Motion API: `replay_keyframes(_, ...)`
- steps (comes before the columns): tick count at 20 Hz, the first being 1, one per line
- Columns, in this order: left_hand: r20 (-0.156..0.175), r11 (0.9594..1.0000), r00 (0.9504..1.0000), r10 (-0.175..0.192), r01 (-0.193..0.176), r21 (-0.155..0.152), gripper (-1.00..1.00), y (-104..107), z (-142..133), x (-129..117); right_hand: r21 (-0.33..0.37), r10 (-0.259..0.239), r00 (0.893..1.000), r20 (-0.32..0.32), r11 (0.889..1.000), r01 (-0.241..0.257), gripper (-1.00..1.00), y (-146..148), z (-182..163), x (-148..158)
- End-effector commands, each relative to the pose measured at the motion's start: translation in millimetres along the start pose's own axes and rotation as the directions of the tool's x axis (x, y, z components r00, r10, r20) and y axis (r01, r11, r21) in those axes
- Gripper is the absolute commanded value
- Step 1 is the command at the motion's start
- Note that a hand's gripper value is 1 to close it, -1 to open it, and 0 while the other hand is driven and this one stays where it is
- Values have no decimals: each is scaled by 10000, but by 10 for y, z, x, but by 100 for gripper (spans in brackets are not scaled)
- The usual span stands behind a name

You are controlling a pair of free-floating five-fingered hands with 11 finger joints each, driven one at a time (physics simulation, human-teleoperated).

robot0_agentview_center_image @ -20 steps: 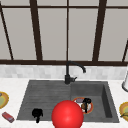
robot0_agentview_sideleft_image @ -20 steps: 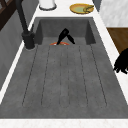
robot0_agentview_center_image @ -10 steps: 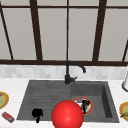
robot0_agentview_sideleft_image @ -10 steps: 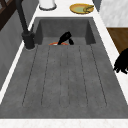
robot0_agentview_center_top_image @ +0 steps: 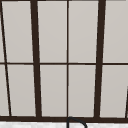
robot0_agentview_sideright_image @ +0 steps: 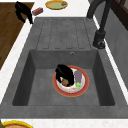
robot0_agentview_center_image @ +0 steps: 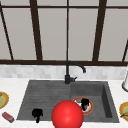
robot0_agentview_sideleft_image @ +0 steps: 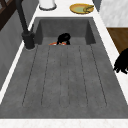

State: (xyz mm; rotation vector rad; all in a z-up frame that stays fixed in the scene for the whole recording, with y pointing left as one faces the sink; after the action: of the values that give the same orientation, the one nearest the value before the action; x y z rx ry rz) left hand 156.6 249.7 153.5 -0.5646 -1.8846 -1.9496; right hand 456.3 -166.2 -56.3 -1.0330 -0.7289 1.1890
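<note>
Red sphere (robot0_agentview_center_image: 67, 115) comes first, at the bottom centre of the front view, covering the near edge of the sink (robot0_agentview_center_image: 105, 100). Just left of it you see the left hand (robot0_agentview_center_image: 37, 114) hanging over the sink's front rim, slack and holding nothing; it also sits at the right edge of the left side view (robot0_agentview_sideleft_image: 122, 63) and in the upper left of the right side view (robot0_agentview_sideright_image: 22, 11), and it has not shifted over the last second. Behind the sphere, right of centre, the right hand (robot0_agentview_center_image: 85, 103) is down in the basin over the orange-rimmed plate (robot0_agentview_sideright_image: 85, 87). Against the pictures from a second ago it has moved lower, down towards the plate. In the right side view this hand (robot0_agentview_sideright_image: 64, 72) bends over a brown piece of food (robot0_agentview_sideright_image: 65, 82), touching or nearly touching it, but you cannot tell whether it grips the piece. A greyish-purple piece (robot0_agentview_sideright_image: 78, 76) and a green scrap (robot0_agentview_sideright_image: 78, 85) lie just beside it on the same plate. On the tabletop, a pink block (robot0_agentview_center_image: 8, 117) and a yellow dish (robot0_agentview_center_image: 3, 100) sit at the lower left, a second yellow dish (robot0_agentview_center_image: 123, 110) at the lower right, and a white vessel (robot0_agentview_center_image: 125, 83) above it. Farther back stands the black faucet (robot0_agentview_center_image: 68, 75), then the dark-framed window (robot0_agentview_center_top_image: 67, 62).
</note>
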Motion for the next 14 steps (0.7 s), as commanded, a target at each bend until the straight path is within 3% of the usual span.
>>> replay_keyframes(1,0,10000,10000,0,0,0,0,0,0,0,59,227,9997,-69,9997,-227,100,71,-23,28)
replay_keyframes(3,0,10000,10000,0,0,0,0,0,0,0,-25,-275,9996,-14,9996,275,100,-85,-35,12)
replay_keyframes(5,0,10000,10000,0,0,0,0,0,0,0,-516,-236,9997,-61,9984,233,100,-284,39,-27)
replay_keyframes(14,0,10000,10000,0,0,0,0,0,0,0,-337,-425,9990,-158,9986,420,100,-747,390,-332)
